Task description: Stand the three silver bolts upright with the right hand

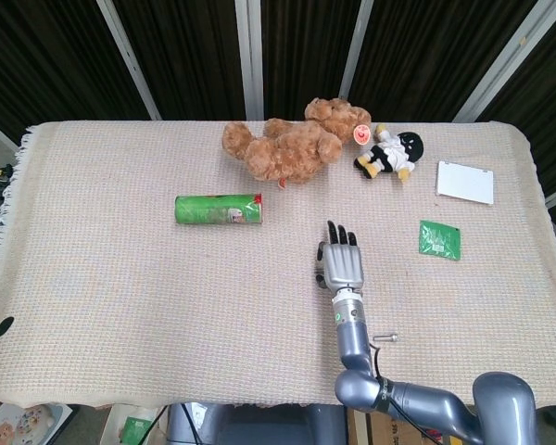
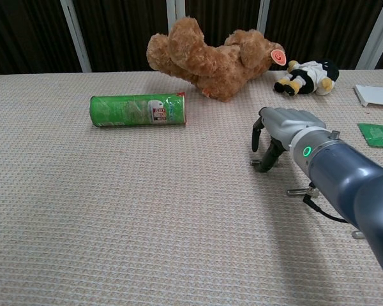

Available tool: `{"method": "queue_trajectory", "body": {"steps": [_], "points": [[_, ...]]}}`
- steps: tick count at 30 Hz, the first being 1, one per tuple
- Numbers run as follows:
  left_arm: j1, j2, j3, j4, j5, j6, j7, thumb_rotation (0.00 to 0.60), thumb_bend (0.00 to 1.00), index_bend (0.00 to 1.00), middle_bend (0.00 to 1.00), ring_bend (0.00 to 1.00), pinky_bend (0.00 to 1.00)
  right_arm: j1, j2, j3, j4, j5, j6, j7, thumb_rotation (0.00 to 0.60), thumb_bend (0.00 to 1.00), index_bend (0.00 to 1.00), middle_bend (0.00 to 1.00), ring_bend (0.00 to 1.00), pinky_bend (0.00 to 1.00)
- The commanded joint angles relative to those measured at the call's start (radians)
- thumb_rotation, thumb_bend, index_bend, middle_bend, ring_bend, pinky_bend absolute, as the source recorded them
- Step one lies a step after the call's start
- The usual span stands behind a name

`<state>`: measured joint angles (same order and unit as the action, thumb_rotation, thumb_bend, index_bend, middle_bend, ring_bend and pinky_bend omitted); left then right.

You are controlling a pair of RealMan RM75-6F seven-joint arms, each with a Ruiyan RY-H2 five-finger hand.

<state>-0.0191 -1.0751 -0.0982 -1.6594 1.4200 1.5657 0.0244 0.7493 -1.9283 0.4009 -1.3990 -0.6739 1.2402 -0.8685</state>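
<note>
A robot's right hand [image 2: 277,131] reaches over a bench [image 1: 102,306] covered in a beige woven cloth, palm down, fingers curled toward the cloth. Its fingertips [image 2: 266,164] come down on the farthest silver bolt [image 2: 258,163], which lies flat at about 7 o'clock from the hand in the chest view; whether the fingers actually pinch it cannot be told (they hide most of it).

A second silver bolt [image 2: 299,191] lies on its side nearer the camera, just beside the forearm. A third silver bolt [image 1: 385,338] lies flat at roughly 5 o'clock from the hand in the head view.

By the look of it, no bolt stands upright yet, so all three remain to be done, and the first pick-up seems only just begun.

At 12 o'clock sit a brown teddy bear [image 1: 283,146] and a small penguin plush [image 1: 394,153]; a green crisp tube [image 1: 218,209] lies at 10 o'clock. The left hand is out of sight but for a dark fingertip at the left edge of the head view.
</note>
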Motion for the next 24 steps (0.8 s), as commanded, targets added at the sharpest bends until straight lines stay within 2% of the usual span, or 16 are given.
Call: {"method": "queue_trajectory", "body": {"steps": [1, 11, 24], "points": [[0.001, 0.000, 0.000, 0.000, 0.000, 0.002, 0.000, 0.600, 0.24, 0.07, 0.07, 0.00, 0.13, 0.001, 0.000, -0.004, 0.003, 0.003, -0.004, 0.005, 0.600, 0.24, 0.52, 0.01, 0.02, 0.11], [0.002, 0.001, 0.000, 0.000, 0.000, 0.005, -0.003, 0.600, 0.24, 0.07, 0.07, 0.00, 0.13, 0.010, -0.002, -0.015, 0.012, 0.010, -0.005, 0.004, 0.600, 0.32, 0.54, 0.01, 0.03, 0.11], [0.003, 0.001, 0.001, -0.001, 0.001, 0.004, 0.000, 0.600, 0.24, 0.07, 0.07, 0.00, 0.13, 0.021, 0.005, -0.023, 0.009, 0.039, -0.010, -0.007, 0.600, 0.32, 0.54, 0.01, 0.03, 0.11]]}}
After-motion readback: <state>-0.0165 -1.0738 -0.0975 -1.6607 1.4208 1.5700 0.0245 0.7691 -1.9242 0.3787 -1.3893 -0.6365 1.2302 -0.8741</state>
